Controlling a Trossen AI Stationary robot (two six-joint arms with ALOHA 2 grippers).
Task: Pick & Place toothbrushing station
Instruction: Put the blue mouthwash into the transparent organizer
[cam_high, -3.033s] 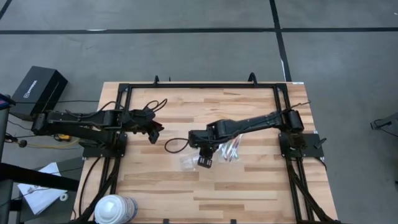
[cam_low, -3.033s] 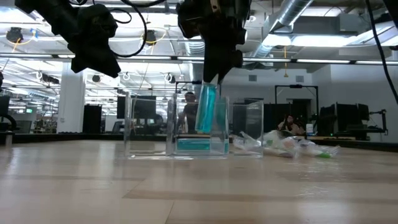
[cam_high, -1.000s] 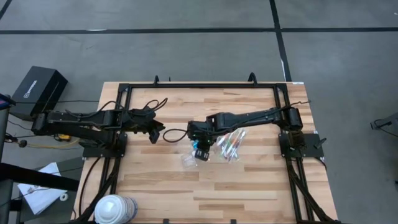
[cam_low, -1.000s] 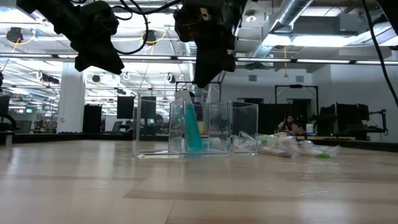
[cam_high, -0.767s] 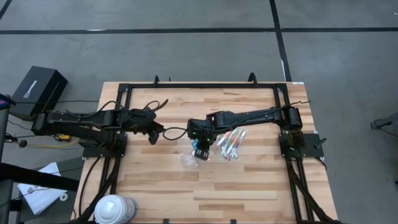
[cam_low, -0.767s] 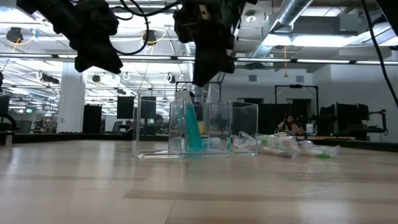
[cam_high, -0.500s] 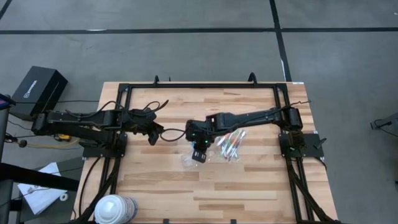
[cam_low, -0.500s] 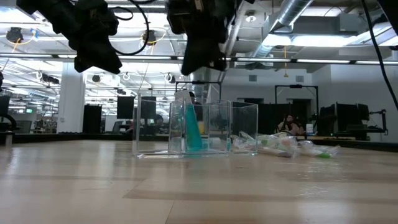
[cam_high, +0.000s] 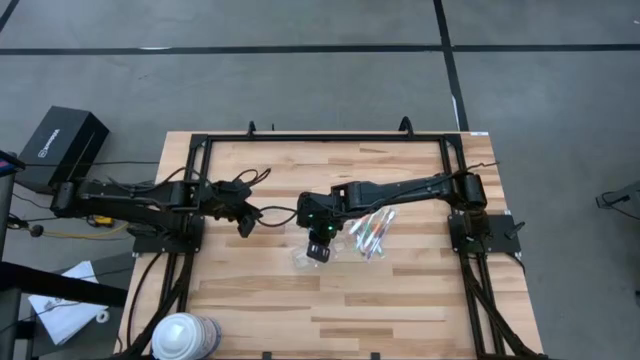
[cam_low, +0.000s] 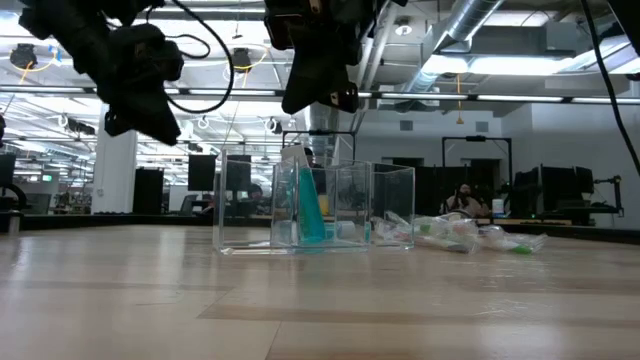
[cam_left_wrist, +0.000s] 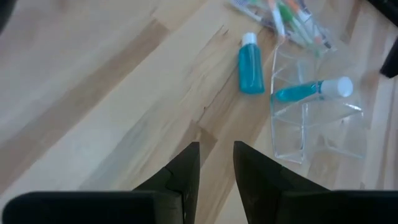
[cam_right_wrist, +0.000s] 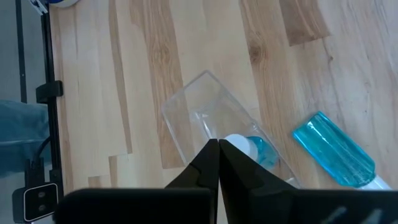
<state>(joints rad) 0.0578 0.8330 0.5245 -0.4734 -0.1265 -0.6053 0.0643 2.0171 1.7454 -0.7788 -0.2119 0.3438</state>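
A clear plastic holder is seen standing near the middle of the wooden table. A blue tube with a white cap is stood inside it, leaning a little. A second blue tube is seen lying flat on the table just beside the holder. A bundle of thin toothbrushes in clear wrap is laid on the table close by, on the side nearer the right arm's base.

The right gripper is held above the holder, pointing down at it, with its arm stretched long across the table. Its two fingers are pressed together and nothing is gripped between them.

The left gripper is held up in the air, well apart from the holder, on a bent arm. A small gap is seen between its fingers, and nothing seems to be held there, though the view is poor
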